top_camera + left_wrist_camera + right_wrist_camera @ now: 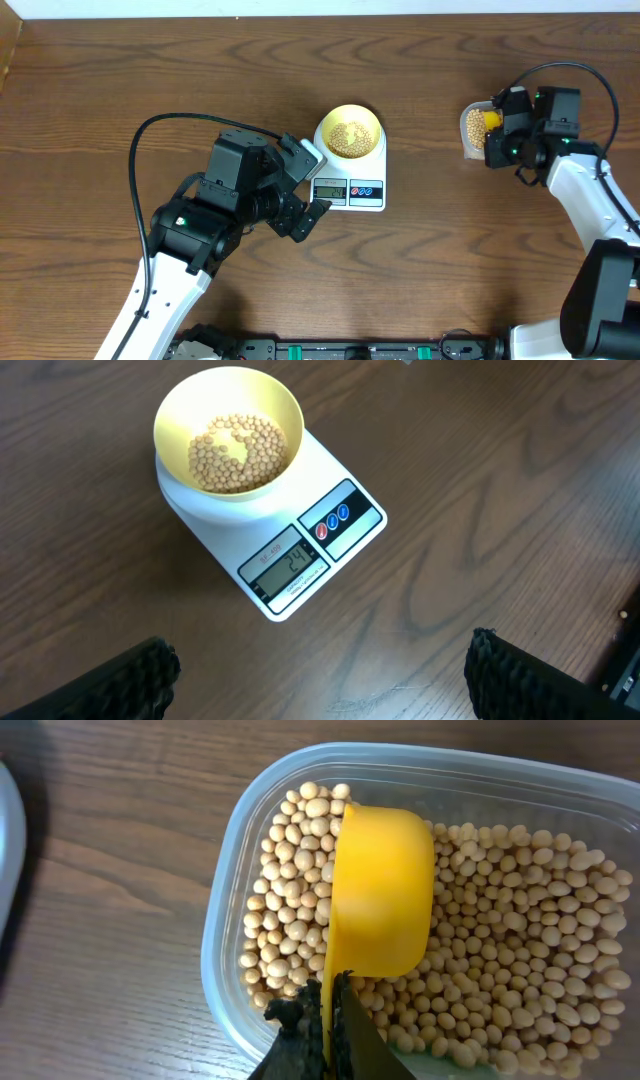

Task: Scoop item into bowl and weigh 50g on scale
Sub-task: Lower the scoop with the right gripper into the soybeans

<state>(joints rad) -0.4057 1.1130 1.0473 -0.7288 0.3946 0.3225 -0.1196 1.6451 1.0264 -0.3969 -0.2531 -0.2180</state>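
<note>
The pale-yellow bowl [349, 131] sits on the white scale [362, 190] and holds a layer of tan beans [238, 452]. The bowl [228, 430] and scale [290, 565] also show in the left wrist view, where the display reads 24. My left gripper [308, 195] is open and empty, hovering just in front-left of the scale. My right gripper [497, 135] is shut on the handle of a bright yellow scoop [380, 900]. The scoop lies tipped on its side in the beans [520, 970] inside the clear plastic tub [225, 920].
The clear tub [470, 130] stands at the right of the wooden table, well apart from the scale. Black cables loop over both arms. The table's back edge runs along the top of the overhead view.
</note>
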